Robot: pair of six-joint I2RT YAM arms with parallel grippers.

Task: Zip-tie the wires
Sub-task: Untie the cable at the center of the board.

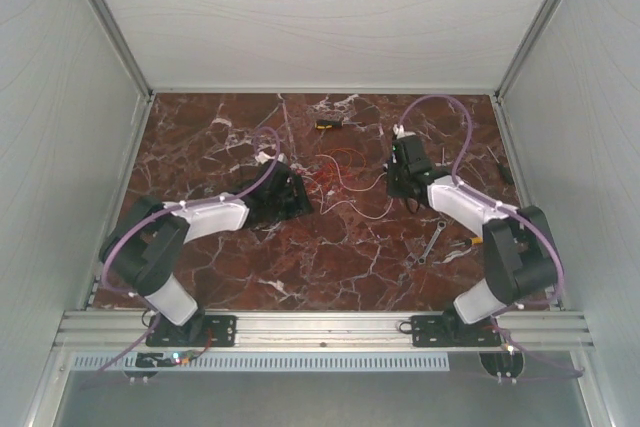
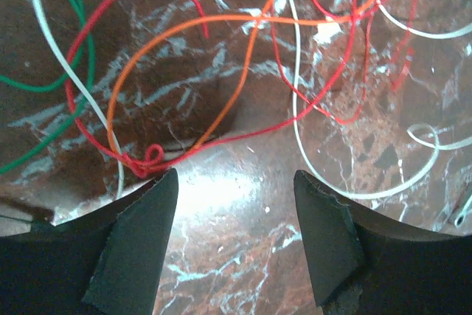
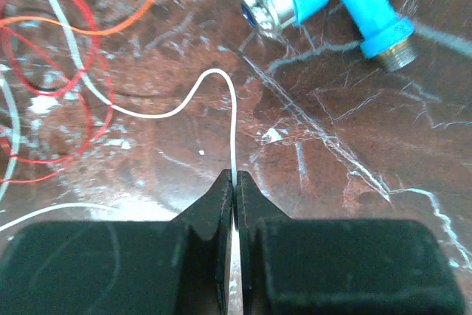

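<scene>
right jaws pinching white wire (image 3: 233,130), wrist view only

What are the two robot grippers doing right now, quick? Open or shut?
Left gripper: open, jaws apart, holding nothing.
Right gripper: closed, pinching a white wire.

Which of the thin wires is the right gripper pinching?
The white wire: it rises from between the shut fingers of the right gripper, then curves left. The red wires and orange wires lie loose at left.
</scene>
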